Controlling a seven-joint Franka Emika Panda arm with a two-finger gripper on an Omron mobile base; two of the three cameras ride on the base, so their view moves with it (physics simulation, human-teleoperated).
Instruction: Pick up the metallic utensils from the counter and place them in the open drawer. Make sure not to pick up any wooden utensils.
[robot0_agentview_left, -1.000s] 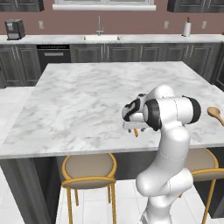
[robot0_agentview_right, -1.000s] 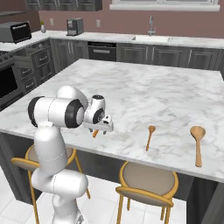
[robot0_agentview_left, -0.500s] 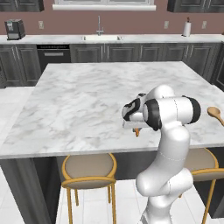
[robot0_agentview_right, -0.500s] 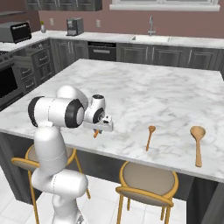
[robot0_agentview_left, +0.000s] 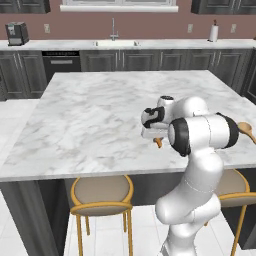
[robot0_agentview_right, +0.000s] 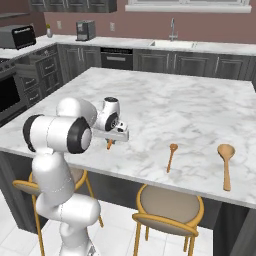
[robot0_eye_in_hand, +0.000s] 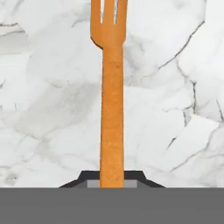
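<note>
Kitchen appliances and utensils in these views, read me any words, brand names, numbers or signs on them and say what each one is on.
None: no readable text in any view.
The coffee machine, toaster oven and dishwasher front show no legible marks at this size.
The orange fork, wooden spoon and marble counter are unmarked.

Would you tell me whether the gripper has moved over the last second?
Yes; the gripper has moved slightly, still near the counter's front edge, holding the fork.
</note>
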